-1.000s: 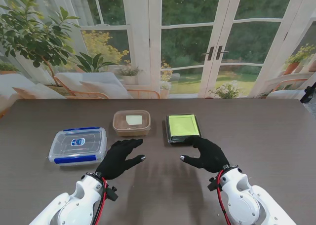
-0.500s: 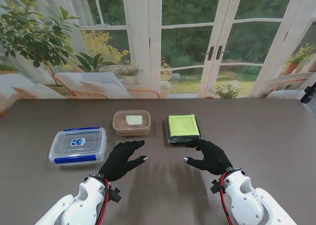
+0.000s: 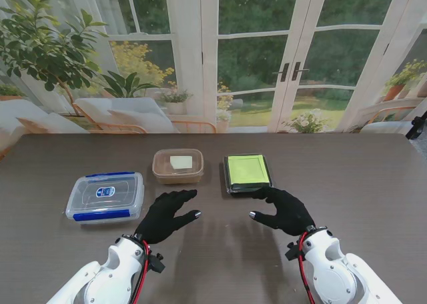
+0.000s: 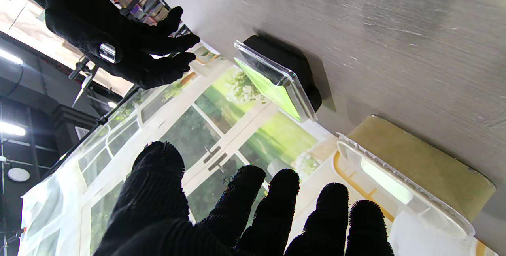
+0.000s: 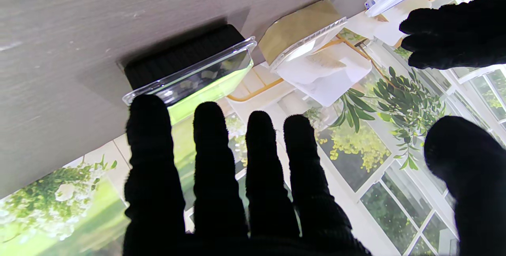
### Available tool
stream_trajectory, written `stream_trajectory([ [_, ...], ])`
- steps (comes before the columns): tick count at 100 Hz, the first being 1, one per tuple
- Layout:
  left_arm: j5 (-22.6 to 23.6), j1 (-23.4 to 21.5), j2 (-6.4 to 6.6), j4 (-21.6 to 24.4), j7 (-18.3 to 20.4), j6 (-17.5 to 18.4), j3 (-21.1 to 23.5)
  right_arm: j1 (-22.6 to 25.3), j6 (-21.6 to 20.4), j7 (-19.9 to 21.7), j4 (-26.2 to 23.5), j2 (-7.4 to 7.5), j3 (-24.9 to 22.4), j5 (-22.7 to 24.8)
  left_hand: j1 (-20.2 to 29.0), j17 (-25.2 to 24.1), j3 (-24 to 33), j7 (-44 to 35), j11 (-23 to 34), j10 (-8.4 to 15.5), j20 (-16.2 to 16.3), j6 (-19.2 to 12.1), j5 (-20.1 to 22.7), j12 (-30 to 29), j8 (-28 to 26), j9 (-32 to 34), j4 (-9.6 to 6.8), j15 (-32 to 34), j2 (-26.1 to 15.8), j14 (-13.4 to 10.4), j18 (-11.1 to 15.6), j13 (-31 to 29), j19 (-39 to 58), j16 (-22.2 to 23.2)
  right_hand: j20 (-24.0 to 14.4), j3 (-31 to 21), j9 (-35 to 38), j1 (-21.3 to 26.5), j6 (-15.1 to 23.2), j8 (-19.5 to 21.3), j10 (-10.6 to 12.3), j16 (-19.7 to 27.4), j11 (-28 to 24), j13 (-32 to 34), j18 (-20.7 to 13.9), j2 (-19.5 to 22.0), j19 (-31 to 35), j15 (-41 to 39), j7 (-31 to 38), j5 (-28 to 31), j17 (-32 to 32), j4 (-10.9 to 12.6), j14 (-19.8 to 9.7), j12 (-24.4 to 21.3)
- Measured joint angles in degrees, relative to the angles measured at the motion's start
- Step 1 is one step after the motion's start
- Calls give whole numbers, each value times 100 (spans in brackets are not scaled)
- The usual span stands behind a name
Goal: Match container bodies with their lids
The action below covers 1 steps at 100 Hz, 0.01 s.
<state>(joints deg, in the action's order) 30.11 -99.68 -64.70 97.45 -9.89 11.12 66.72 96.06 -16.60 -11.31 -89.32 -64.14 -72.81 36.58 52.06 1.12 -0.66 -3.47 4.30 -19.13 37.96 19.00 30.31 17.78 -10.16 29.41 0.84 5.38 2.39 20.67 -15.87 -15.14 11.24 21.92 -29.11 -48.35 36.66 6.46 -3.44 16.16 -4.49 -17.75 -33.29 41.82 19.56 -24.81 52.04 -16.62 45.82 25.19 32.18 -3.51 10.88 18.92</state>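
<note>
Three lidded containers stand in a row on the table. A clear box with blue clips (image 3: 105, 196) is at the left, a tan box with a clear lid (image 3: 177, 166) (image 4: 419, 169) (image 5: 304, 31) in the middle, and a black box with a clear lid showing green (image 3: 247, 173) (image 4: 282, 76) (image 5: 189, 70) at the right. My left hand (image 3: 167, 215) (image 4: 237, 212) hovers open nearer to me than the tan box. My right hand (image 3: 283, 209) (image 5: 237, 185) is open just nearer than the black box, fingers spread, holding nothing.
The dark wood-grain table (image 3: 373, 184) stretches wide to the right and toward me. Glass doors and plants lie beyond its far edge.
Both hands shifted slightly to the right over the second, then barely moved. The containers have not shifted.
</note>
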Motion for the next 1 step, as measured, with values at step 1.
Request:
stream_trajectory([
  [1,0,0,0,0,0,-3,0,0,1,0,0,0,0,-4,0,0,0,0,0,0,0,0,0,0,0,0,0,0,0,0,0,0,0,0,0,0,0,0,0,0,0,0,0,0,0,0,0,0,0,0,0,0,0,0],
])
